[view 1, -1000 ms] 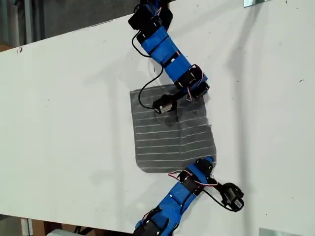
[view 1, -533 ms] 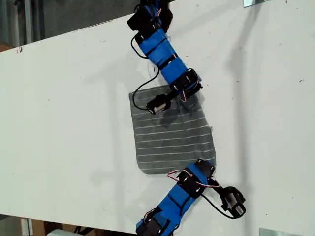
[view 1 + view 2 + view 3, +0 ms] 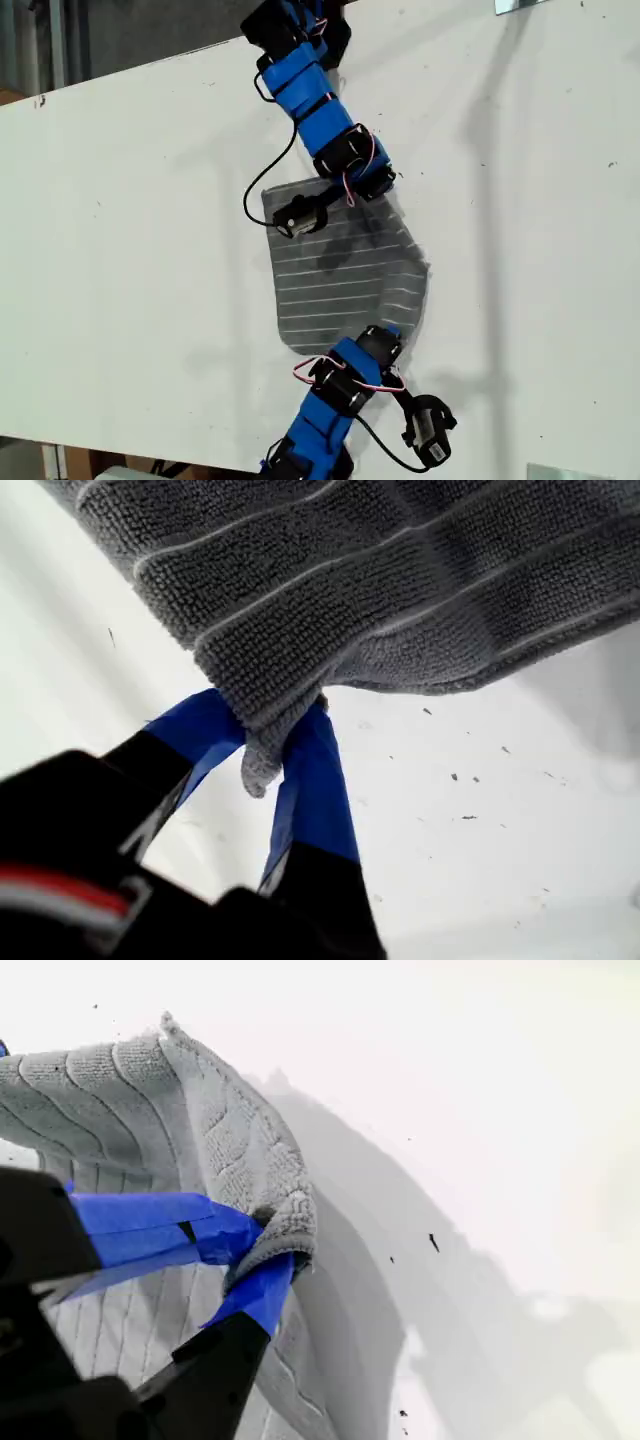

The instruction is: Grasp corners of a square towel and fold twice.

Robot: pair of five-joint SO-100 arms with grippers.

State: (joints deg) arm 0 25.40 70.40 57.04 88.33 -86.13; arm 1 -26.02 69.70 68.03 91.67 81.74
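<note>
The grey towel (image 3: 335, 270) with thin white stripes lies on the white table (image 3: 130, 220), its edge at the exterior view's right raised and pulled inward. My first gripper (image 3: 265, 725) is shut on a corner of the towel (image 3: 380, 570), which hangs lifted over bare table. By the wrist views this is the arm at the bottom of the exterior view, gripper (image 3: 392, 335). My second gripper (image 3: 270, 1240) is shut on another corner, with the towel (image 3: 130, 1090) spread under it. It matches the upper arm's gripper (image 3: 383, 190).
The white table extends widely to both sides of the towel in the exterior view. The table's edges run along the top left and the bottom. Metal brackets (image 3: 520, 5) sit at the top right and bottom right. A loose black cable (image 3: 262, 185) hangs by the upper arm.
Both arms have moved toward the exterior view's left, carrying the towel's right-hand corners with them. That edge has lifted off the table and drawn in over the towel.
</note>
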